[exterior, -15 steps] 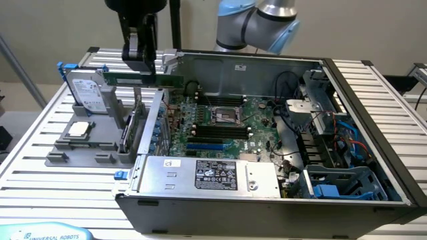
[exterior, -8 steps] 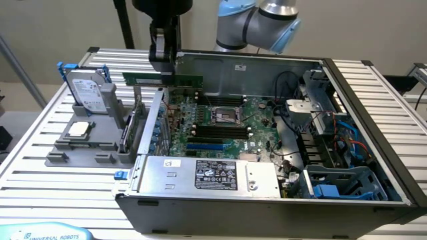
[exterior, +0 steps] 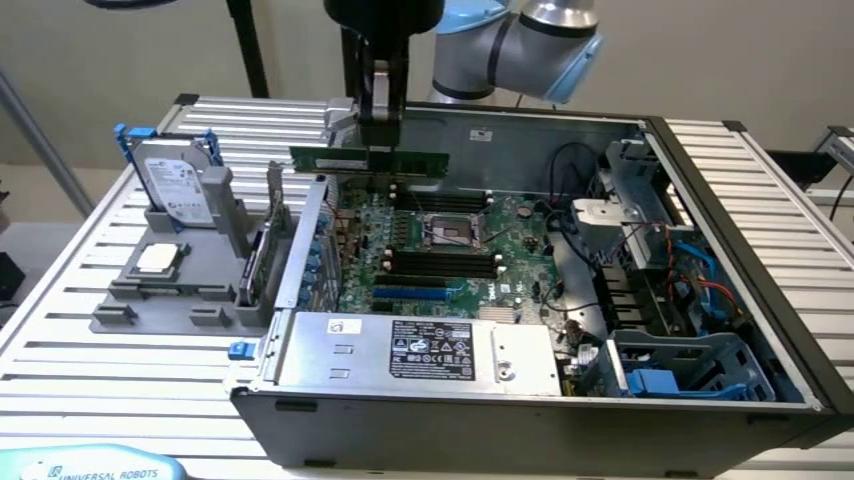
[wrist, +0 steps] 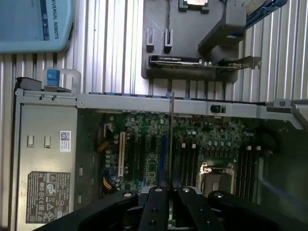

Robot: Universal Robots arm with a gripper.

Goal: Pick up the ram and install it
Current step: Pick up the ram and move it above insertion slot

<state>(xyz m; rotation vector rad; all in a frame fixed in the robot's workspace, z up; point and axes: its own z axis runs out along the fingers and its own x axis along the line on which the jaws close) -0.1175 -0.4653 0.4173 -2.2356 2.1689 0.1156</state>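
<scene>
The hand (exterior: 379, 145) is hanging over the open computer case (exterior: 534, 420), its two black fingers pressing in on the ram (exterior: 424, 163) and pinching it near the middle of its top edge. The ram is riding level in that grip, a long green stick sticking out past the fingers on both sides, clear of everything underneath. From the wrist view the ram (wrist: 171, 139) is showing edge-on as a thin line running straight out from between the fingers of the hand (wrist: 169, 192). Right below the hand the motherboard (exterior: 441, 250) is lying flat in the case, and its black slots (exterior: 434, 262) are sitting a little beyond the point under the fingers, beside the processor socket (exterior: 451, 228). Further down from the hand, at the near end of the case, the power supply (exterior: 427, 350) is lying with its label facing up. Off to the side of the hand, toward the exterior view's left and outside the case, a grey holder (exterior: 160, 295) is resting on the slatted surface (exterior: 80, 350), carrying a hard drive (exterior: 180, 180) standing on edge and an expansion card (exterior: 274, 240) upright just beside the case wall.
</scene>
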